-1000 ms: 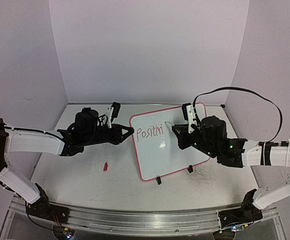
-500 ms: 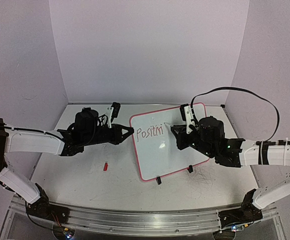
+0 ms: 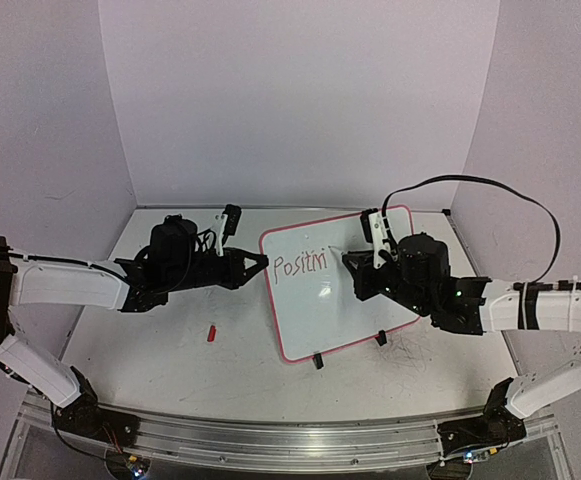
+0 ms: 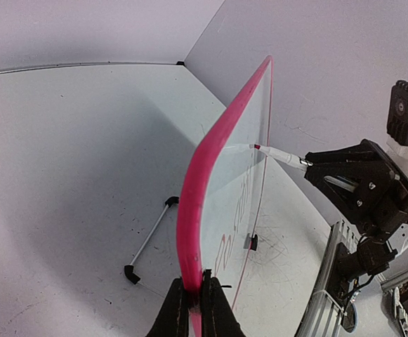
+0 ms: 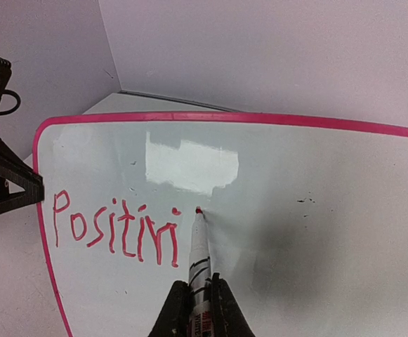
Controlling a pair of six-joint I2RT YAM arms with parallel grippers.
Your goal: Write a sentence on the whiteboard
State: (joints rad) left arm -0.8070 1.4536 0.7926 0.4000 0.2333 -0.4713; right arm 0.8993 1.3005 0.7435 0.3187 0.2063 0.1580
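Slightly leftward since the earlier frame, the right arm has crept along the board; the lettering looks unchanged. Right gripper [image 5: 196,303]: closed on a white marker [image 5: 200,253], red tip against the whiteboard [image 3: 342,312] at a fresh dot just right of the sentence [image 5: 112,228], which so far reads roughly "Positivi". Left gripper [image 4: 194,300]: pinched shut on the board's pink left edge. Whiteboard: propped at a tilt on the table [image 3: 160,355], between the two arms. A small red piece [image 3: 211,332] lies on the table to its left.
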